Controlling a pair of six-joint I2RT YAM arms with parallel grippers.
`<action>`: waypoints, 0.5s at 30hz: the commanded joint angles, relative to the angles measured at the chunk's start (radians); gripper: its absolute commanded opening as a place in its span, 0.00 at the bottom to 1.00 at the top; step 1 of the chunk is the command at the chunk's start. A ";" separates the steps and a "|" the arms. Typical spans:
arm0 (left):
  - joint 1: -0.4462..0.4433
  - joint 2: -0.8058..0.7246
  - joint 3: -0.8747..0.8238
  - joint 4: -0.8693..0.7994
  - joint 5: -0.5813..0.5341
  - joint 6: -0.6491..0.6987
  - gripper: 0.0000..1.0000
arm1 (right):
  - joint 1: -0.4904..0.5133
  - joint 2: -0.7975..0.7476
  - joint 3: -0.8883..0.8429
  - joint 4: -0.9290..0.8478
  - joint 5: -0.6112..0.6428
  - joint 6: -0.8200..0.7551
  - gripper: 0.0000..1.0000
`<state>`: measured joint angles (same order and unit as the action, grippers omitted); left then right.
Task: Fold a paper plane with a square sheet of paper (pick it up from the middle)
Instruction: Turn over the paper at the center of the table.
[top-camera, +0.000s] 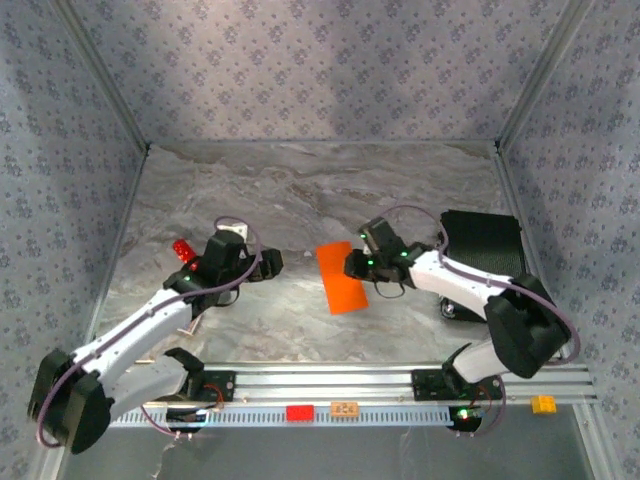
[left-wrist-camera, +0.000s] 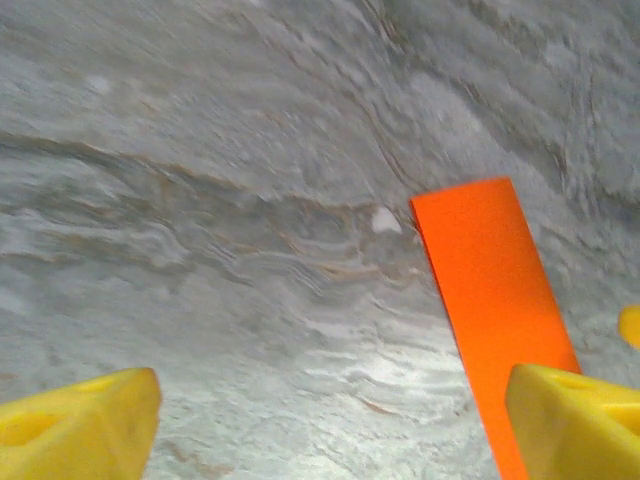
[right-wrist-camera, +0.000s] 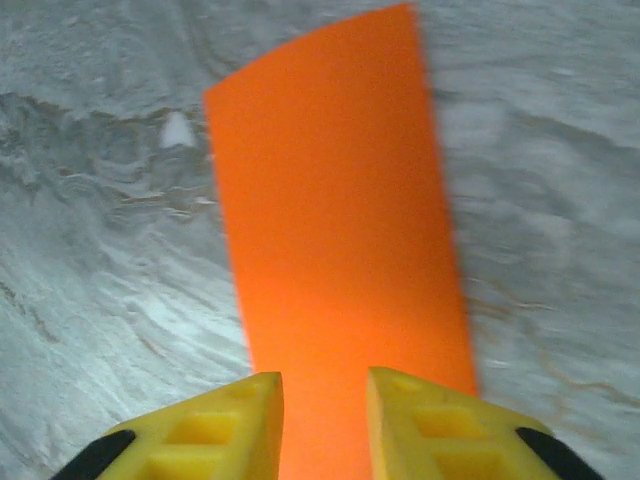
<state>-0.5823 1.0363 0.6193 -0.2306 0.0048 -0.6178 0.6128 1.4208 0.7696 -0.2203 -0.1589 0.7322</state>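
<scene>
The orange sheet of paper (top-camera: 341, 277) lies flat on the marble table as a narrow rectangle, a plain strip rather than a paper plane shape. My right gripper (top-camera: 352, 265) hovers at its right edge. In the right wrist view its yellow fingers (right-wrist-camera: 325, 420) stand a little apart over the paper (right-wrist-camera: 340, 230), open with nothing pinched between them. My left gripper (top-camera: 270, 263) is to the left of the sheet. In the left wrist view the gripper (left-wrist-camera: 335, 430) is wide open over bare table, and the paper (left-wrist-camera: 490, 290) runs past its right fingertip.
A red cylinder (top-camera: 183, 249) stands behind the left arm. A black object (top-camera: 485, 240) sits at the right behind the right arm. On the front rail lie a red block (top-camera: 299, 412), an orange block (top-camera: 345, 408) and a yellow block (top-camera: 543, 404). Patterned walls close in three sides.
</scene>
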 joint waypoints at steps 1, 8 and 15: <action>0.004 0.079 0.056 0.051 0.160 -0.003 0.81 | -0.074 -0.048 -0.104 0.110 -0.157 0.064 0.22; -0.058 0.284 0.115 0.115 0.256 -0.049 0.57 | -0.155 -0.055 -0.178 0.178 -0.261 0.077 0.14; -0.128 0.410 0.178 0.147 0.284 -0.071 0.48 | -0.154 0.047 -0.156 0.258 -0.349 0.080 0.10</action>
<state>-0.6998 1.4220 0.7639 -0.1230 0.2447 -0.6701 0.4622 1.4265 0.5945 -0.0048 -0.4385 0.8005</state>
